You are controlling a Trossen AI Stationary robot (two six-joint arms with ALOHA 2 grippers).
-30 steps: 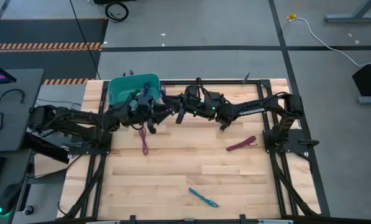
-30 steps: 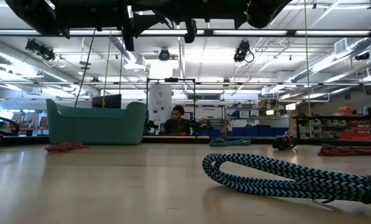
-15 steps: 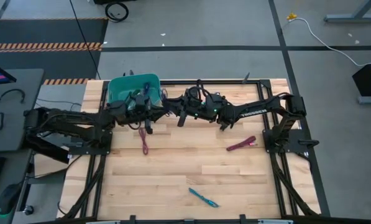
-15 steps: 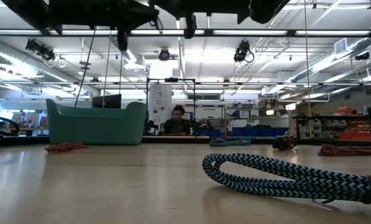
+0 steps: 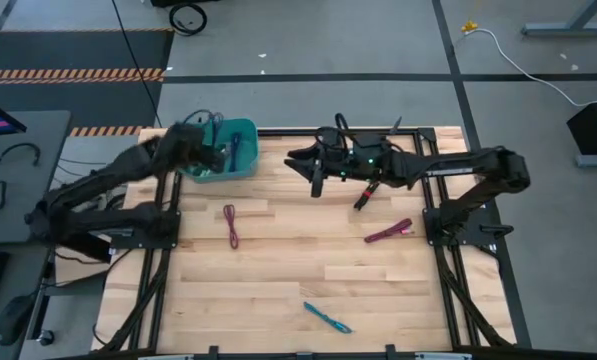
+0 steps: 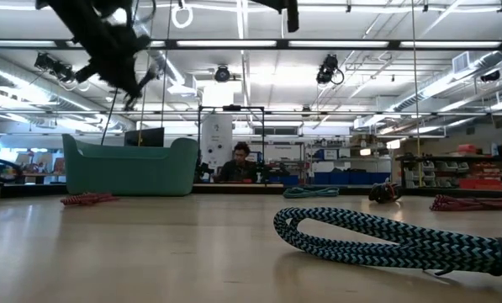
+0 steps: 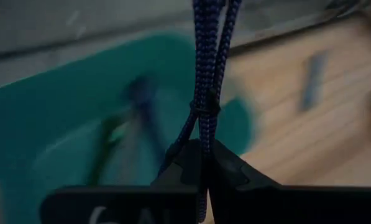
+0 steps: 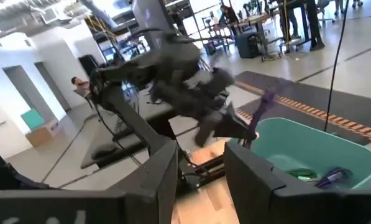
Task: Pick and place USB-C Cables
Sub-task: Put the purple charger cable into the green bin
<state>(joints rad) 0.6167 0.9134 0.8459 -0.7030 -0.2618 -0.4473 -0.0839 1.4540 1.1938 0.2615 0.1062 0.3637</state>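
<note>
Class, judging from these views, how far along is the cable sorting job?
Done: some cables already lie in the teal bin. In hand: the left gripper is shut on a dark blue cable over the bin. Left: the maroon cable, the pink cable and the teal cable lie on the table.

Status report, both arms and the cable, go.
Left gripper jaws shut on dark blue cable, over teal bin. Right gripper open, empty, above table. Nothing in the way.
</note>
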